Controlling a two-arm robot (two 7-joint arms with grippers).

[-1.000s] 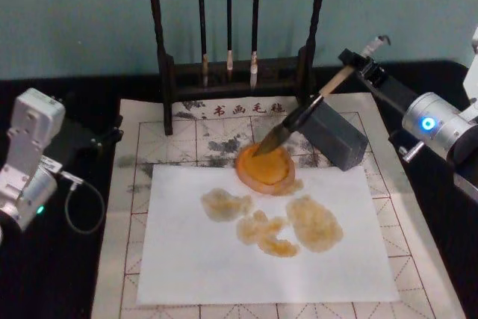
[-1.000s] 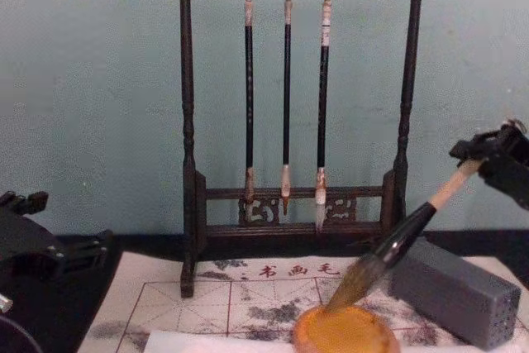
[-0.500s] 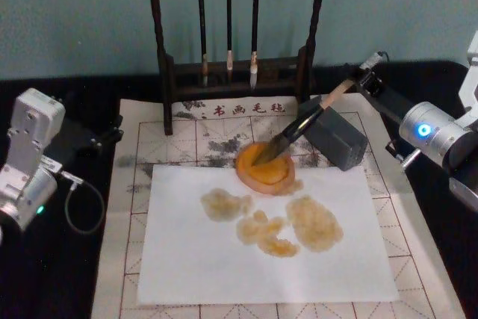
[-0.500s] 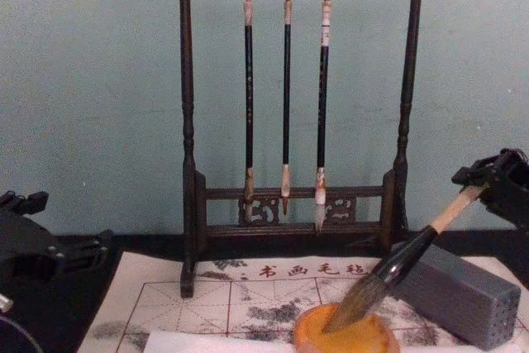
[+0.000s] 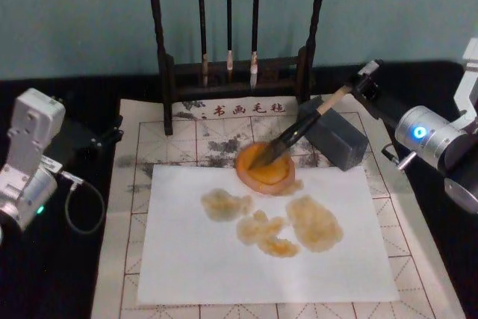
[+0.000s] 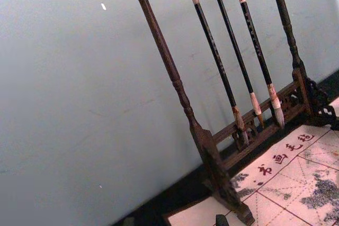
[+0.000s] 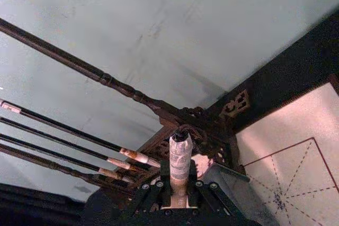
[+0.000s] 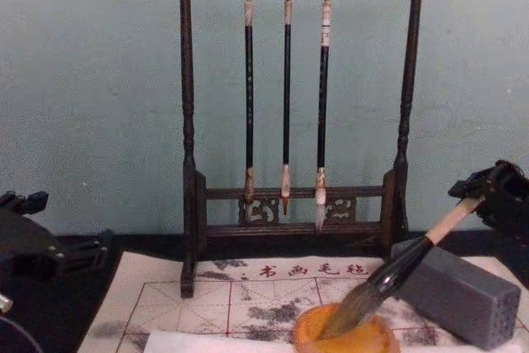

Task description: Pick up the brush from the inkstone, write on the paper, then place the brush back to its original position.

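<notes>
My right end effector (image 5: pixel 357 89) pinches the brush (image 5: pixel 295 131), bristles below in the inkstone (image 5: pixel 265 169); next, release it.

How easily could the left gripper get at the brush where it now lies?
Probably not easily: the left gripper sits far left, off the paper, while the brush leans from the inkstone toward the right gripper, which is shut on its handle.

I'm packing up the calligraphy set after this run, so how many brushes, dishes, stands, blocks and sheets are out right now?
Thick brush, held by the right claw, tip in the dish: 1
Thin hanging brushes: 3
Orange inkstone dish: 1
Dark wooden brush stand: 1
Grey block: 1
White paper sheet: 1
Gridded practice mat: 1
Total: 9
</notes>
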